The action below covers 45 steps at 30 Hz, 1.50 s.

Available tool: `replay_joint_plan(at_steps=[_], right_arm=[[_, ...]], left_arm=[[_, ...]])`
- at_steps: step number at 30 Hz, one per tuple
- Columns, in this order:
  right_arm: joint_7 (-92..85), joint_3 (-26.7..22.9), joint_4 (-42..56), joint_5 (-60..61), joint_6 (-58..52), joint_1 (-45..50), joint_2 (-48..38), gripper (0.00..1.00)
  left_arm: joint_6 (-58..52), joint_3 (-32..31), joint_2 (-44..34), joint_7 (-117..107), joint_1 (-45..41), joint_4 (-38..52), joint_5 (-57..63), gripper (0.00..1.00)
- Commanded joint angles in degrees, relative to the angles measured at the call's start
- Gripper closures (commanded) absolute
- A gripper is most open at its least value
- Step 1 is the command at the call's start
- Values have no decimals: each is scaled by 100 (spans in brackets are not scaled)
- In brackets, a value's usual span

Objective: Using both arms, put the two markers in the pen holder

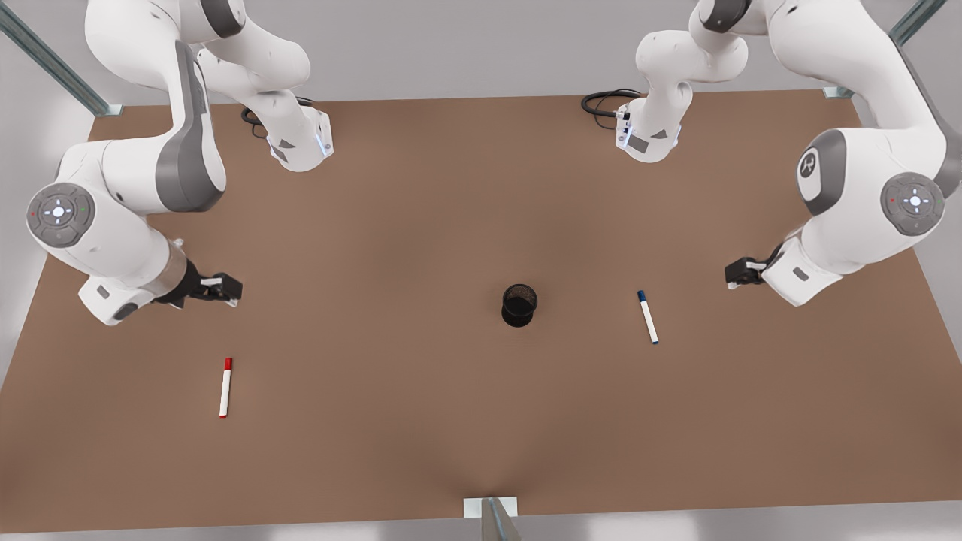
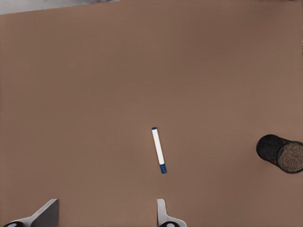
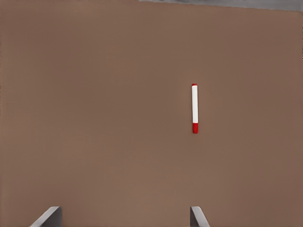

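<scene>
The red-capped marker (image 1: 225, 387) (image 3: 194, 108) lies flat on the brown table (image 1: 421, 225) toward the front view's left. Above and behind it hovers my right gripper (image 1: 225, 289) (image 3: 124, 215), open and holding nothing. On the front view's right lies the blue-capped marker (image 1: 648, 317) (image 2: 158, 150). My left gripper (image 1: 733, 274) (image 2: 106, 210) hangs open beside it, farther to the front view's right. Upright between the two markers, nearer the blue one, stands the black mesh pen holder (image 1: 519, 304) (image 2: 279, 153).
Both arm bases (image 1: 301, 143) (image 1: 650, 131) stand at the table's back edge, each with a black cable (image 1: 605, 101) beside it. Metal frame struts (image 1: 45, 60) rise at the back corners. A small bracket (image 1: 490, 509) sits at the front edge.
</scene>
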Motion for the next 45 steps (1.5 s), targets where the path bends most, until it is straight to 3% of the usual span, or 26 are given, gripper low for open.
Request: replay_joint_plan(at_steps=[1,3,6,13,20,22,24,28,29,30,31,33,42,45], right_arm=[[235,0,-11,2,398,-8,-6,0],[165,0,-20,2,398,-17,-15,0],[147,-9,-29,11,451,-78,214,0],[-468,-61,-20,-33,1470,-509,1488,0],[-1144,-255,68,-156,2823,-869,2701,0],[-1215,-333,103,-156,2832,-878,2912,0],[-1901,-369,877,54,2780,-1177,3562,0],[-2278,-308,841,222,2341,-1352,3536,0],[-2349,-308,877,222,2279,-1353,3527,0],[-2296,-272,1114,213,2253,-1283,3562,0],[-2182,-360,1351,222,2208,-1098,3720,0],[-2129,-352,1817,222,2217,-1080,4098,0],[-2270,-352,1624,213,2463,-1150,4494,1],[-2244,-343,1571,213,2463,-1142,4494,12]], left_arm=[[439,-7,34,100,-5,3,16,0],[711,-7,368,-399,-259,3,25,0],[1730,-16,1098,-3467,-664,-190,-168,0],[4569,10,896,-4602,-655,-2818,-159,0],[4578,98,1062,-2660,-585,-3285,-11,0],[4578,98,1168,-2405,-523,-3267,306,0],[4587,98,1256,-2211,-541,-3232,403,0],[4815,90,1511,-2238,-550,-3232,386,0],[4868,90,1511,-2246,-541,-3223,377,3],[4877,81,1511,-2264,-541,-3205,324,14],[4895,72,1555,-2264,-532,-3179,315,32],[4895,72,1642,-2246,-523,-3091,166,45],[5026,72,1871,-2220,-497,-2986,157,52],[5106,72,1950,-2220,-497,-2968,157,53]])
